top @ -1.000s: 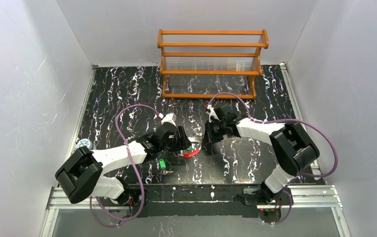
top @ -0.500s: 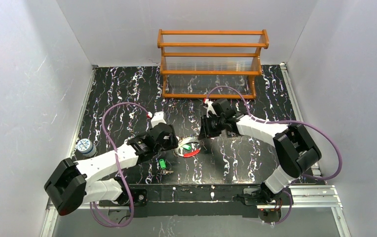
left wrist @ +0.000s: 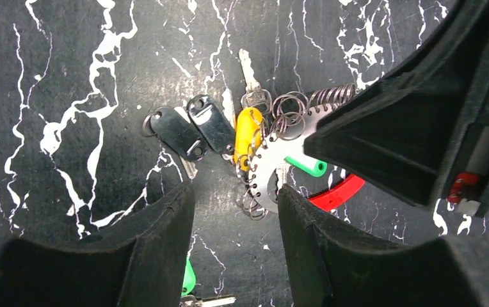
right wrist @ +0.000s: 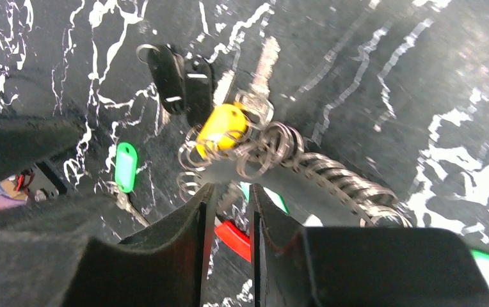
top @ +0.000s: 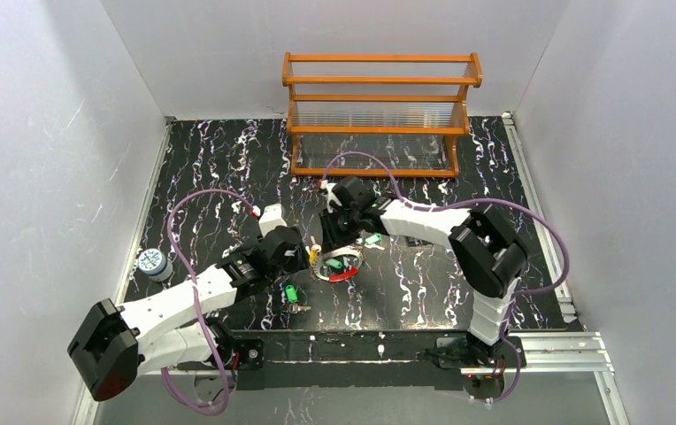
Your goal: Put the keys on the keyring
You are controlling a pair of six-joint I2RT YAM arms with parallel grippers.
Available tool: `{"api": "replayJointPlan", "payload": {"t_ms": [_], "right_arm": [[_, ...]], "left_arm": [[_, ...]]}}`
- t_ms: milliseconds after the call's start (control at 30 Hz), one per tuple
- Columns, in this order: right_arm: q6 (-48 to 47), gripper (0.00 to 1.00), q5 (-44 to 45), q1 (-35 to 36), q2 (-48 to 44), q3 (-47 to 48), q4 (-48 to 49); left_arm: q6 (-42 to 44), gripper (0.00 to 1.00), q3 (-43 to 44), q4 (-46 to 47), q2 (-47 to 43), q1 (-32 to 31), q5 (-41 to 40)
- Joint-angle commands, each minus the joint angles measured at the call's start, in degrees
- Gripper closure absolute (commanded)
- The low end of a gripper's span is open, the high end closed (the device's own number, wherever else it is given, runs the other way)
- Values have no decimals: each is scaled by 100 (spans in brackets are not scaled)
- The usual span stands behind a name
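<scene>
The keyring (top: 343, 268), a red-and-white oval band with wire rings, lies on the black table between both grippers. A yellow key (left wrist: 247, 131) and a green key (left wrist: 307, 166) lie at its rings. The red band also shows in the right wrist view (right wrist: 232, 235). Another green key (top: 292, 294) lies apart, near the front, and shows in the left wrist view (left wrist: 189, 281). My left gripper (left wrist: 235, 198) is open and empty, just short of the ring. My right gripper (right wrist: 228, 198) hovers over the ring, its jaws a narrow slit apart, with nothing clearly held.
Two black key tags (left wrist: 194, 128) lie left of the yellow key. A green piece (top: 372, 238) lies under my right arm. A wooden rack (top: 379, 115) stands at the back. A small round tin (top: 151, 262) sits at the left edge.
My right gripper has swept left to above the keyring. My left gripper has pulled back a little to the left. The green piece now shows where the right gripper was.
</scene>
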Motion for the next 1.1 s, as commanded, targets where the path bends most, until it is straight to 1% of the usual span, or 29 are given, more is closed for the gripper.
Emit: {"api": "replayJointPlan", "payload": {"t_ms": [0, 233, 333, 500, 867, 967, 1067], "right_arm": [[30, 67, 488, 316, 292, 689, -360], [-19, 67, 1255, 595, 740, 1341, -862], [-9, 68, 1364, 650, 919, 1546, -1092], [24, 68, 1430, 694, 1010, 1584, -1221], [31, 66, 1517, 778, 881, 1481, -1256], [5, 68, 1520, 820, 838, 1447, -1257], [-52, 74, 1488, 865, 747, 1372, -1234]], "left_arm": [[-158, 52, -147, -198, -207, 26, -240], [-256, 52, -255, -199, -270, 21, -193], [-304, 51, -275, -196, -264, 26, -162], [-340, 51, -300, -196, -250, 24, -160], [-409, 51, -337, -194, -233, 21, -135], [-418, 51, -337, -194, -233, 22, -125], [-419, 51, -346, -194, -233, 20, -121]]}}
